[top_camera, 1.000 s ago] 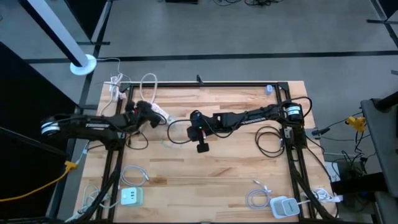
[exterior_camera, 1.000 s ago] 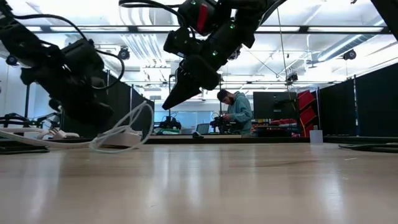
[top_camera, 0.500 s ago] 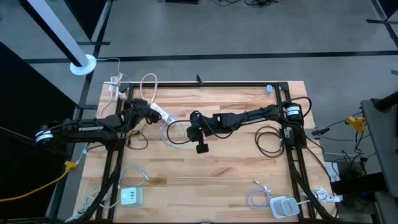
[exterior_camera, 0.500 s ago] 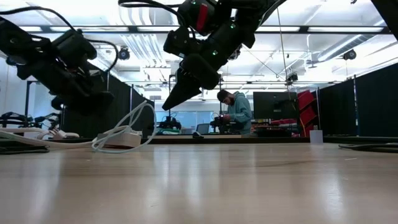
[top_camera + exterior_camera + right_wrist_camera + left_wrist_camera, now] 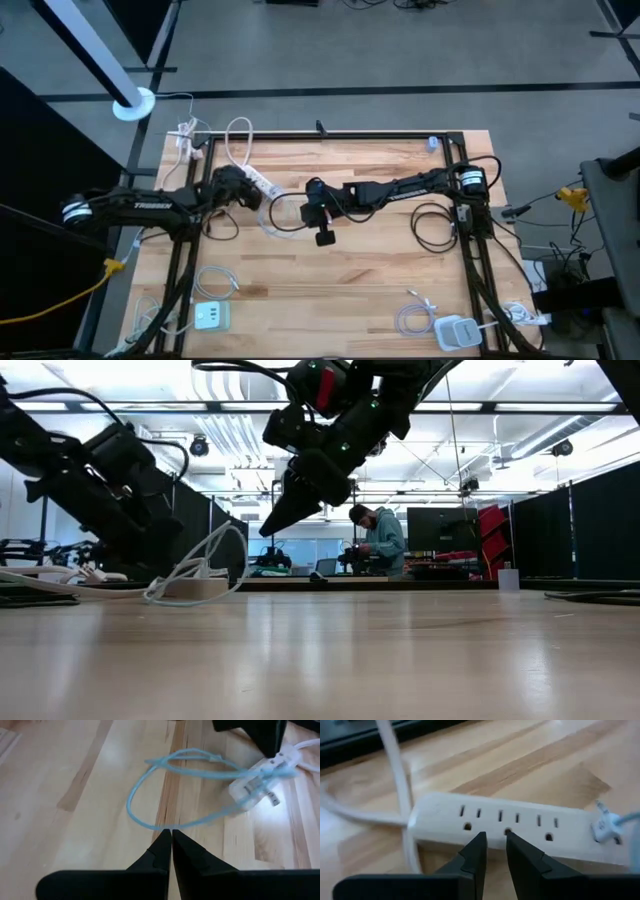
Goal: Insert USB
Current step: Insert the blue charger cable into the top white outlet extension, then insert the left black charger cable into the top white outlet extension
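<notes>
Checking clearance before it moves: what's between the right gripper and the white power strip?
In the right wrist view, a looped pale cable lies on the wood between the right gripper and the power strip.

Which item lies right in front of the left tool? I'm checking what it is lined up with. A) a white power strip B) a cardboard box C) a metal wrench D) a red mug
A: the left wrist view shows the left tool pointed at a white power strip lying on the wooden table.
</notes>
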You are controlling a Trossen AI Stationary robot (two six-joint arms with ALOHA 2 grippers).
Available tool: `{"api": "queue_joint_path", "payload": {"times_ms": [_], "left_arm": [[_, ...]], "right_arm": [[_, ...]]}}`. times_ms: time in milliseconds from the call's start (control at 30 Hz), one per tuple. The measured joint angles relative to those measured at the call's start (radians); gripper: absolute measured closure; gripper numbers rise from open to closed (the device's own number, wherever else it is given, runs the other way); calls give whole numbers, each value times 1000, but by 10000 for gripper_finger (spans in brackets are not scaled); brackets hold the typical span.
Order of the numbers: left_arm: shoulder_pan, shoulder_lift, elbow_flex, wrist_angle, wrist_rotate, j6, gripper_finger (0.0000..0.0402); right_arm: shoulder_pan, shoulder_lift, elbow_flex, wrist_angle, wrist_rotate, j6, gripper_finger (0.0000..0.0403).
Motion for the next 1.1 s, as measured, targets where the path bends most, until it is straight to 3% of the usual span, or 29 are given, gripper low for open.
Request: {"api": "queue_joint_path", "payload": {"times_ms": [233,333,500,667,800,900,1100], "left_arm": [[4,103,-1,25,-351,-127,338],[7,112,-1,100,-381,-102,338],[7,88,0,214,-344,37,338],[6,3,0,225,-167,122,338],[4,-96,1,178,175,181,338],[3,-168,6,29,377,97,338],[-28,-262,135,-487,470,-67,338]], "right_arm": [[0,0,-3,4,0,5,403],[0,0,-4,5,0,6,403],[0,0,-6,6,0,13,403],[-4,0,-11,7,0,8,403],[-8,0,-14,7,1,6,403],[-8,1,-16,6,0,10,403],[-14,1,-18,19,0,2,403]]}}
